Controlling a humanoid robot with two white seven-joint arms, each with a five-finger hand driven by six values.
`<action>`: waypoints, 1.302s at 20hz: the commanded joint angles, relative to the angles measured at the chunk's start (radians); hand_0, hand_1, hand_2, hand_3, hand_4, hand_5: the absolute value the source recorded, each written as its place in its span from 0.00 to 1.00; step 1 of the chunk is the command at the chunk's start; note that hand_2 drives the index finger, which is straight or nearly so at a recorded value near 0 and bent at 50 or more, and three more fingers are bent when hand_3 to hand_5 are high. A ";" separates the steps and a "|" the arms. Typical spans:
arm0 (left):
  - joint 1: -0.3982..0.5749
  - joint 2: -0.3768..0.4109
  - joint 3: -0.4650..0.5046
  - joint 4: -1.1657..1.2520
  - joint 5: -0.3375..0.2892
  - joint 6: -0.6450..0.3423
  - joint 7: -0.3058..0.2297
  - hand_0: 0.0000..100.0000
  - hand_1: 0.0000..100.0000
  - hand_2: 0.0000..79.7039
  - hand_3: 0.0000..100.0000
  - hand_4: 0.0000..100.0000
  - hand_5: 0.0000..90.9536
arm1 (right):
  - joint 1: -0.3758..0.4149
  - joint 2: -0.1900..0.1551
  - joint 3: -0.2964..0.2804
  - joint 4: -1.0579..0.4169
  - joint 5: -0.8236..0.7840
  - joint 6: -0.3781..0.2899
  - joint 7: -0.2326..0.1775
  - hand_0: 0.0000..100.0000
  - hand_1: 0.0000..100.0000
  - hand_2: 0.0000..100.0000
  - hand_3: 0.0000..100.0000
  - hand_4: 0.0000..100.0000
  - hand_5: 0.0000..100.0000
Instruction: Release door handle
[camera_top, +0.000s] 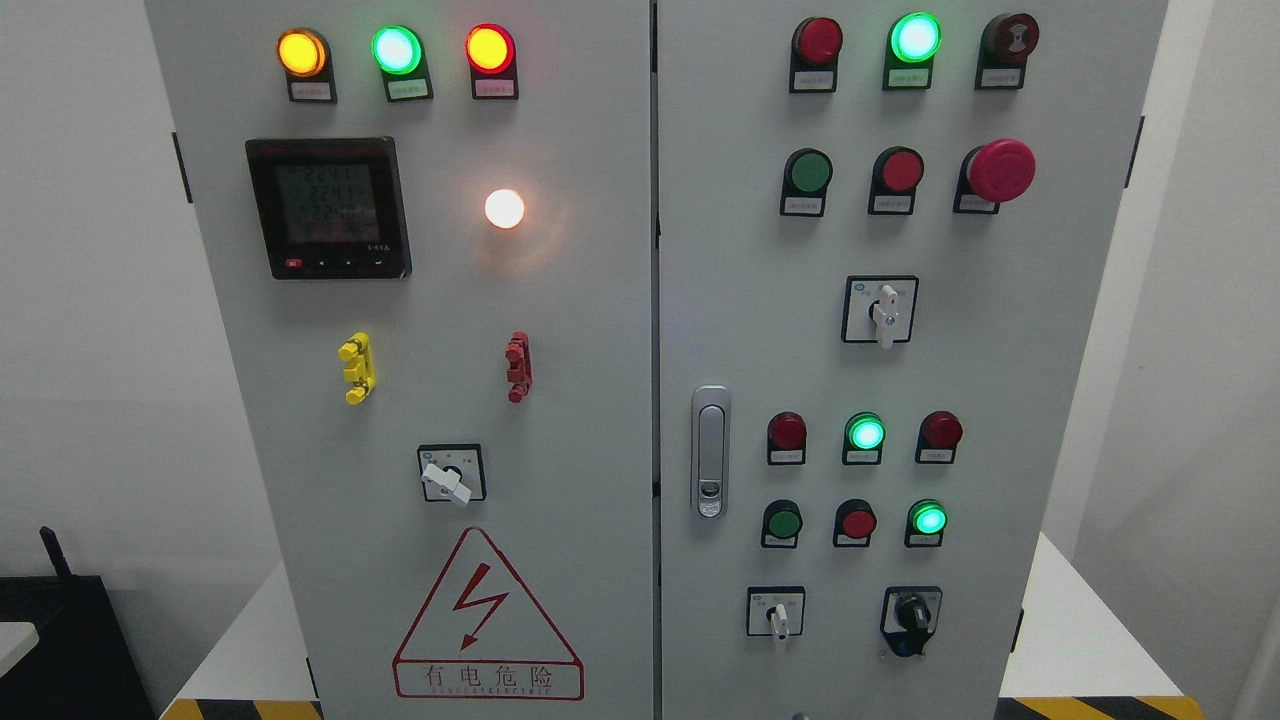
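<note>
Door handle (710, 452) sits flush and upright on right cabinet door (1050, 400), just beside centre seam, nothing touching it. Neither hand visible, so state of either cannot be told. Both doors closed, green lamp (915, 37) glowing top right.

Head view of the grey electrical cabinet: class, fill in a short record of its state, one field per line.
Cabinet: grey metal double-door cabinet, both doors shut
Handle: silver recessed door handle on the right door, flush, nothing touching it
Robot hands: none in view
Left door top lamps: amber round lamp, green round lamp, red round lamp, all lit
Warning: red lightning triangle sign
</note>
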 joint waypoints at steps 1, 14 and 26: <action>0.001 0.000 0.011 0.017 0.000 0.001 0.000 0.12 0.39 0.00 0.00 0.00 0.00 | 0.011 0.004 0.013 -0.029 0.000 0.000 -0.008 0.42 0.06 0.00 0.09 0.03 0.00; -0.001 0.000 0.011 0.017 0.000 0.001 0.000 0.12 0.39 0.00 0.00 0.00 0.00 | -0.046 0.001 0.017 -0.005 0.330 -0.053 -0.026 0.39 0.20 0.00 0.43 0.38 0.20; -0.001 0.000 0.011 0.017 0.000 0.001 0.000 0.12 0.39 0.00 0.00 0.00 0.00 | -0.250 0.009 0.059 0.187 0.938 -0.043 -0.232 0.33 0.35 0.00 0.93 0.86 0.93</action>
